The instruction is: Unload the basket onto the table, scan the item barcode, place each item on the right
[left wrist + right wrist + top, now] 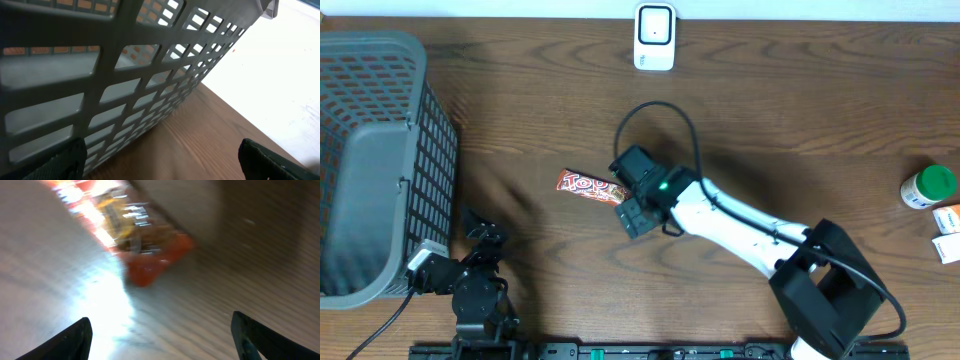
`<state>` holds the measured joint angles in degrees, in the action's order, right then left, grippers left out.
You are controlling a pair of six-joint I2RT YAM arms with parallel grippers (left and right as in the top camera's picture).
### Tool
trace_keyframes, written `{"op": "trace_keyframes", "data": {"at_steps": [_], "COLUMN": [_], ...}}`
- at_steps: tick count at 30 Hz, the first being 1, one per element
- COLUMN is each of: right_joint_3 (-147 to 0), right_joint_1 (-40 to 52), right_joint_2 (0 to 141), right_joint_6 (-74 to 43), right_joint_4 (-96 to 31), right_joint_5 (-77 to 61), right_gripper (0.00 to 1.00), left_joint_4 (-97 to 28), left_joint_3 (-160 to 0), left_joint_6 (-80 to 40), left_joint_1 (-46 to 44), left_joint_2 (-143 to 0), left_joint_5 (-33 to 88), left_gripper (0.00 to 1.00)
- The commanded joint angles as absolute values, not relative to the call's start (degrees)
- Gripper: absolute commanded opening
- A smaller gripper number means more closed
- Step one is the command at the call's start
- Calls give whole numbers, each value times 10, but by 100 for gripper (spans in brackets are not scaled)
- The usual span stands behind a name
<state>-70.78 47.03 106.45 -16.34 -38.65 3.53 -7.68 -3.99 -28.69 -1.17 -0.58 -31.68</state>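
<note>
Snack bar [588, 187] in a glossy red-and-orange film wrapper with pale lettering, long and flat, lying on the table [800, 110] left of centre. Its right end meets the tips of the right gripper [623, 197] in the overhead view; whether they touch cannot be told. The right wrist view is blurred: the wrapper [135, 240] shows a crimped red end and lies ahead of the gripper [161, 319], not between its fingers. The two dark fingers [75, 340] stand wide apart with only bare wood between them.

The tabletop is dark brown wood with a clear grain. A black cable [660, 110] loops above the right arm's white links. A white rounded scanner [654, 37] stands at the far edge, well apart from the bar. A grey plastic lattice basket [380, 160] fills the left side. The left gripper [480, 235] sits just beside its wall [125, 75], jaws spread and empty [162, 150]. A green-lidded bottle [930, 186] and small boxes [948, 232] rest at the right edge.
</note>
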Motion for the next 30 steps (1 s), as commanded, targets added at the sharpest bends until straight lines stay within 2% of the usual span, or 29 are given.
{"op": "trace_keyframes", "data": {"at_steps": [1,9,16,19,25,30], "right_joint_3": [-712,-712,-712,-712,-712,-712], "right_joint_1": [503,533,535,535,531,527], "right_joint_2": [1065,1112,1153,1160,1172,1181], "right_joint_6": [-71,24,105,115,147,143], "right_joint_4": [-385,-374,-321,-304,-300,-295], "right_joint_5": [50,154,182,190,155,43], "right_gripper": [86,88,86,88,92,91], "left_joint_4": [-90,-90,-90,-90,-90,-90], "left_joint_3": [-30,-30,-30,-30,-30,-30], "left_joint_6": [-286,-286,-286,-286,-286,-286], "left_joint_1": [-10,-10,-10,-10,-10,-10], "left_joint_2": [-2,-2,-2,-2,-2,-2], "left_joint_5": [-326,-326,-326,-326,-326,-326], "left_gripper": [97,97,97,97,97,97]}}
